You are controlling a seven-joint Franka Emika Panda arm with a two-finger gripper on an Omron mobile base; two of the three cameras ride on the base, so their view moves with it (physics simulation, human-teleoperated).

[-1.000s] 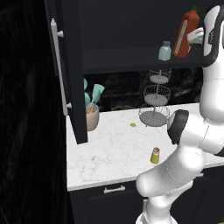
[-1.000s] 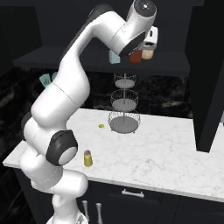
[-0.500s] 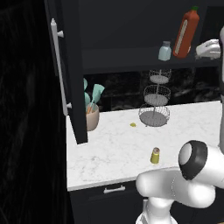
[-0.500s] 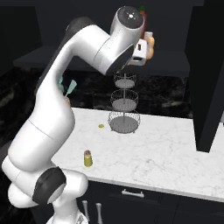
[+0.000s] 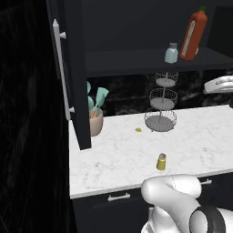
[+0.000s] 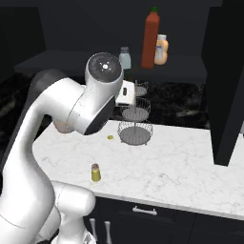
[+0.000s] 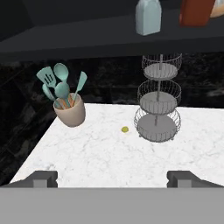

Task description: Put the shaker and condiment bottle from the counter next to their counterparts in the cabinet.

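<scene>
On the cabinet (image 5: 73, 77) shelf, the condiment bottle (image 6: 151, 38) stood upright, just beside the short orange bottle (image 6: 161, 49) in the right base view and near the pale blue-grey shaker (image 5: 171, 53). That half of the task looked done. The yellow shaker (image 5: 161, 162) stood upright on the counter (image 5: 118, 159), near its front edge and well apart from the 3-tier wire stand (image 5: 160, 104), the utensil crock (image 7: 70, 109) and a small yellow scrap (image 5: 138, 129) lying on the marble.

The end effector (image 7: 113, 178) was empty, its 2 fingertips (image 7: 41, 178) spread wide at the bottom of the hand view, which faced the back wall above the counter.

The remaining step, by my judgement, was to fetch the shaker and set it by the blue-grey one. The risks lay in that fetch. The shaker was tiny and sat close to the robot's own base, so the arm would have to fold down tightly, and a slightly off approach could tip it or nudge it toward the counter edge. On the way up, the open cabinet door and the wire stand stood near a likely path. At the shelf, a careless placement could knock the blue-grey shaker or the tall bottle over.
</scene>
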